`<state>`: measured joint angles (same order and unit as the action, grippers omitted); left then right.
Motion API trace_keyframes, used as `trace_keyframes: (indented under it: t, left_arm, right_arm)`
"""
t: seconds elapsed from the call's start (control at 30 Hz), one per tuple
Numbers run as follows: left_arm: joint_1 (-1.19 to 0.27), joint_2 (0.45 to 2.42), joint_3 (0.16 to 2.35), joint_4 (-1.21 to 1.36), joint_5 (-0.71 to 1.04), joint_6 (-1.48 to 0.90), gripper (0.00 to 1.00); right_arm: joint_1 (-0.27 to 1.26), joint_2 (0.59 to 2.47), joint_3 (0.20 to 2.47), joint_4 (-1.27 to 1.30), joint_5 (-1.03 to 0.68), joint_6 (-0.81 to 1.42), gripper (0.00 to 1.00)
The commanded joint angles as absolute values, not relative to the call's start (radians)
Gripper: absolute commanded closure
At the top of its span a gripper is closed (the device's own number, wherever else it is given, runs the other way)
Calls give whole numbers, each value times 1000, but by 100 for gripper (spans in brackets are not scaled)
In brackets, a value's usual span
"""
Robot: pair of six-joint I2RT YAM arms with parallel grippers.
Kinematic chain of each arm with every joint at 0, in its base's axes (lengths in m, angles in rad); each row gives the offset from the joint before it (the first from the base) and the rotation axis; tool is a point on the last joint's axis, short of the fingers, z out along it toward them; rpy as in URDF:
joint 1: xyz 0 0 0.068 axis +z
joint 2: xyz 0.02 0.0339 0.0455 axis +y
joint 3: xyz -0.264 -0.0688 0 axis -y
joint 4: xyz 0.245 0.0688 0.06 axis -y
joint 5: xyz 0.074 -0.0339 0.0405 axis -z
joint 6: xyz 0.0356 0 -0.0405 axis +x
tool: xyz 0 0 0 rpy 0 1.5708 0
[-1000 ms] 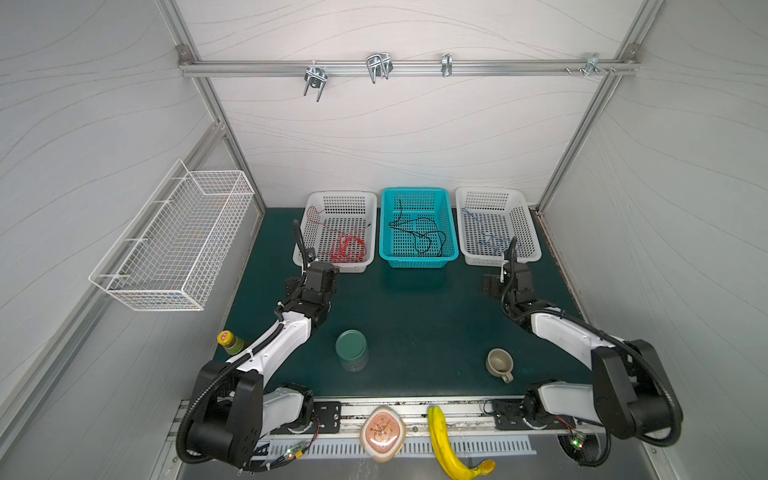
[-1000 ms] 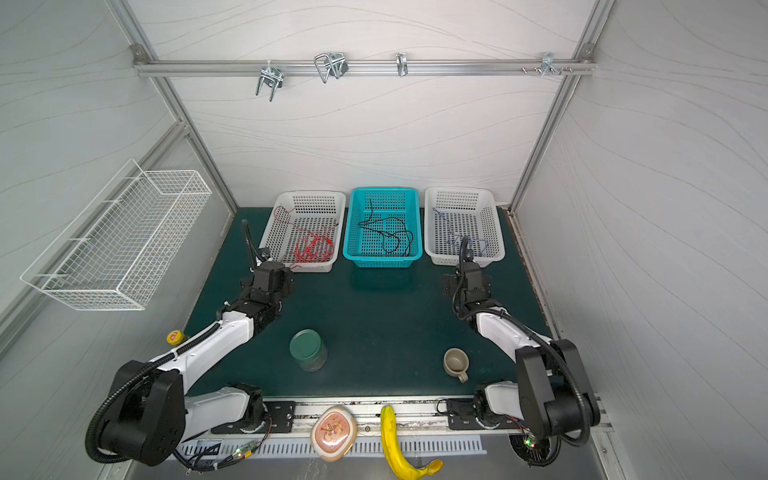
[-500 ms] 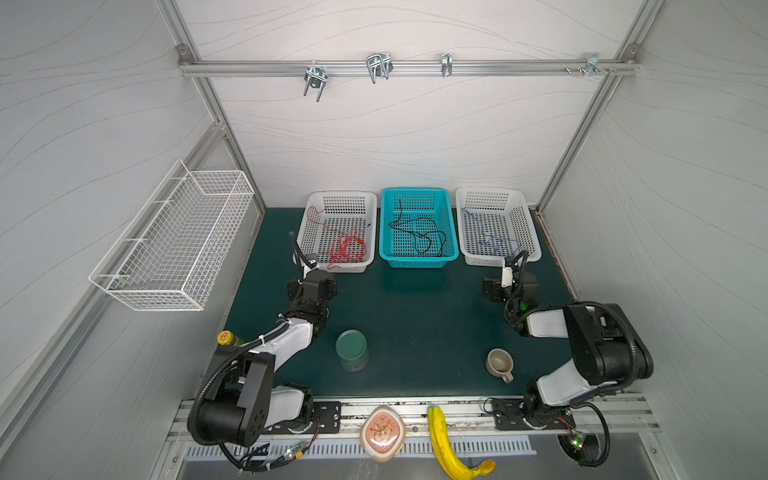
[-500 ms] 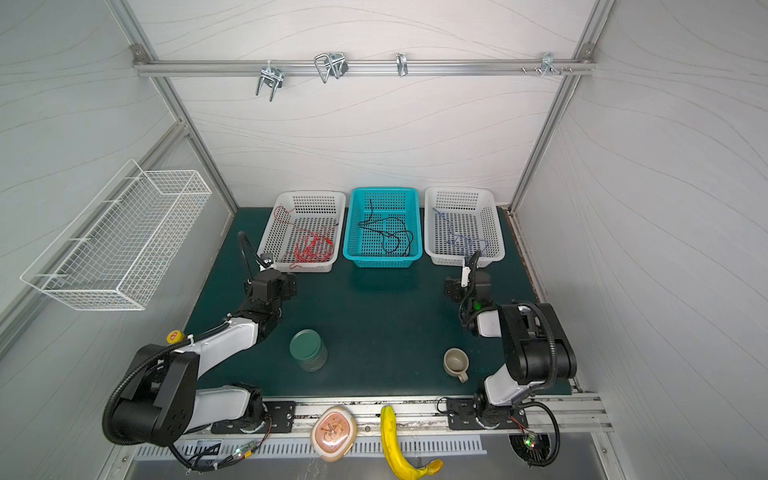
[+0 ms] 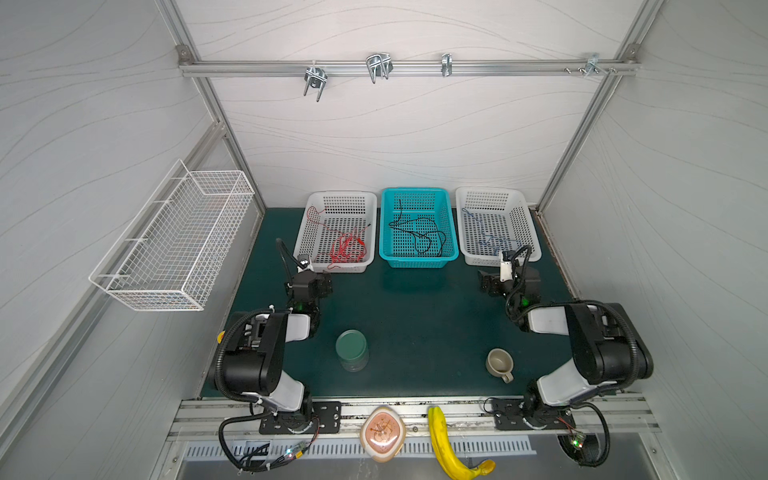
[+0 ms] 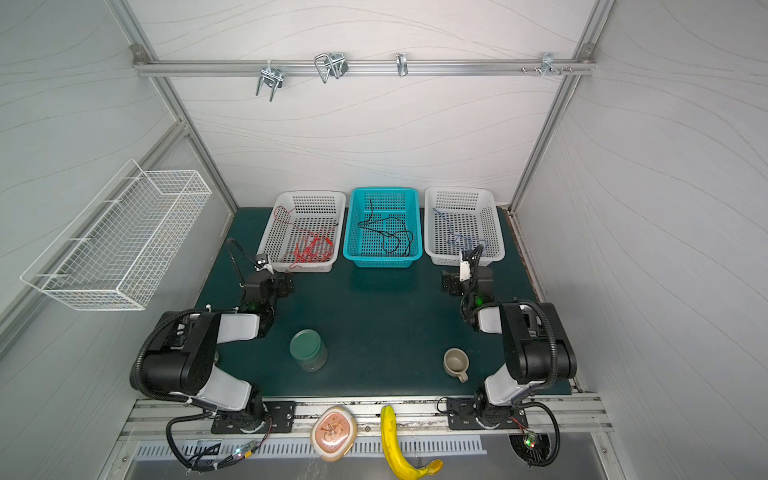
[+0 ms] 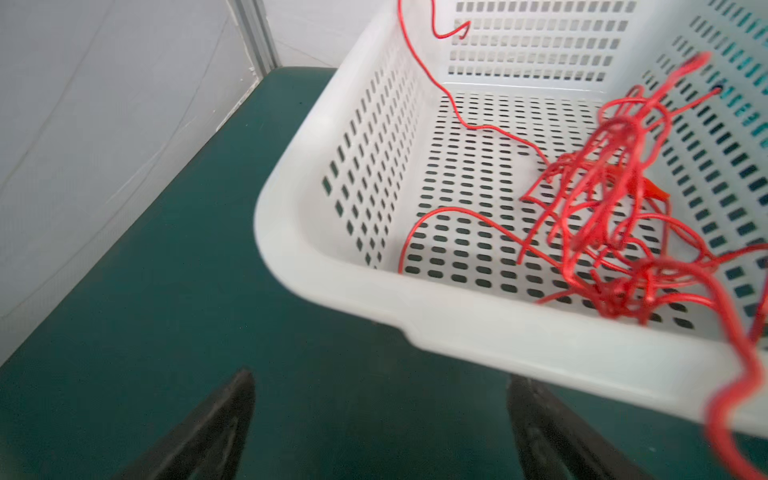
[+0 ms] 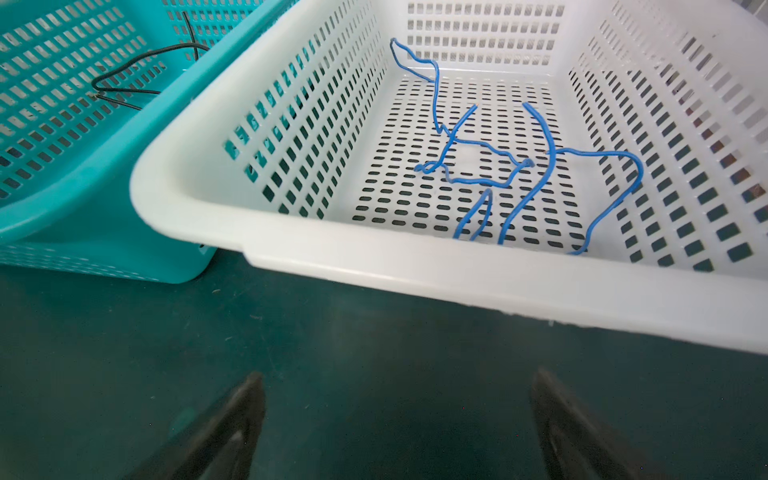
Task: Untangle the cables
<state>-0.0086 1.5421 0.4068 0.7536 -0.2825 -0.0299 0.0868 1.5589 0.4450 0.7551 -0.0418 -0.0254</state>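
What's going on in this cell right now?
The cables sit sorted by colour: red cables in the left white basket, black cables in the teal basket, blue cables in the right white basket. The red ones are a tangled clump, with one strand draped over that basket's near rim. The left gripper and right gripper are both open and empty, over the green mat just in front of the white baskets.

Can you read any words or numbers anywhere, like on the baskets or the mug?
No words or numbers can be read anywhere.
Left white basket, teal basket, right white basket, mug, green jar: plain, no writing shows.
Round dish: orange marks, too small to tell if they are writing.
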Motion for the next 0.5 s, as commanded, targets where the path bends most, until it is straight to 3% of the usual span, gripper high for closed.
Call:
trace_keyframes:
  t: [0.0,0.47]
  left_arm:
    - [2,1540,422,817,-270,-71,0]
    - [2,1552,411,859,-275,-65,0]
  right_arm:
    - [78,1570,459,763,-64,-32,1]
    - [78,1573,459,763,-60,-32,1]
